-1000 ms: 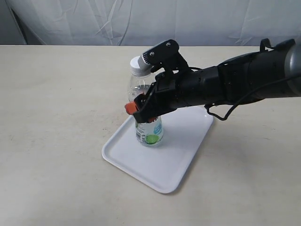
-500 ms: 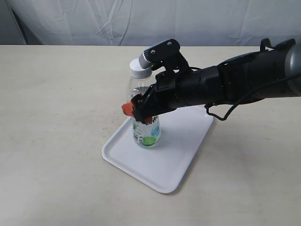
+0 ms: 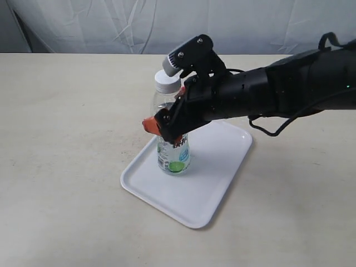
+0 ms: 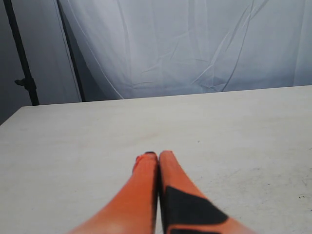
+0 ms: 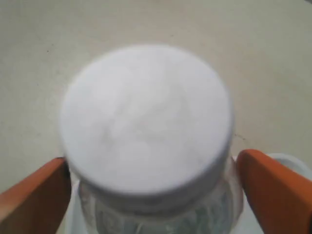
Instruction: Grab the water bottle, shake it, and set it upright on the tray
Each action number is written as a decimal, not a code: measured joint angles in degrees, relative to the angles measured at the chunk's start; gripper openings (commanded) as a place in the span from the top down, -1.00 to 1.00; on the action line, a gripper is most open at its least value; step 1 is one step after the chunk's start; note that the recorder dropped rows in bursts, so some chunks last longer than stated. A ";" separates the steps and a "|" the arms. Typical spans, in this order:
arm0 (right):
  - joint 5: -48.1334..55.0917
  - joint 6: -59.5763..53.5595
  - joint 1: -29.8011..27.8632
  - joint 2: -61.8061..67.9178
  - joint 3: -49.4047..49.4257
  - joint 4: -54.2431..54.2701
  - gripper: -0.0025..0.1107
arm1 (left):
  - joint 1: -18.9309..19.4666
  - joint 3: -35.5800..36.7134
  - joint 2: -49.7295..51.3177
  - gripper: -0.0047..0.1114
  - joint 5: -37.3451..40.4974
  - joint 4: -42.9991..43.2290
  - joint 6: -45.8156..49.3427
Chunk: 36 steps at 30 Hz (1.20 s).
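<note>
The water bottle (image 3: 173,158) stands upright on the white tray (image 3: 208,183), near the tray's far left part, with its white cap (image 3: 167,82) on top. My right gripper (image 3: 161,127) reaches in from the right and is open around the clear body just above the label, its orange fingers on either side. The right wrist view looks down on the cap (image 5: 146,117), with the right gripper (image 5: 153,161) open around the bottle's sides. My left gripper (image 4: 155,155) is shut on nothing, over bare table, and is out of the exterior view.
The beige table (image 3: 67,139) spreads around the tray. A white cloth backdrop (image 3: 167,22) hangs along the far edge. The black right arm (image 3: 278,94) spans the space above the tray's right end.
The bottle has gone from leaning left to standing upright on the tray. The right arm has lifted slightly.
</note>
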 measured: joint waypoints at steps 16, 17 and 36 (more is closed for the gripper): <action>-1.84 0.09 0.00 -14.44 0.00 0.29 -0.62 | 0.00 0.00 0.00 0.89 0.00 0.00 0.00; -2.39 0.09 0.00 -15.39 0.00 0.29 -0.59 | 0.00 0.00 0.00 0.89 0.00 0.00 0.00; -11.69 14.39 0.00 -29.81 0.00 -1.10 0.89 | 0.00 0.00 0.00 0.89 0.00 0.00 0.00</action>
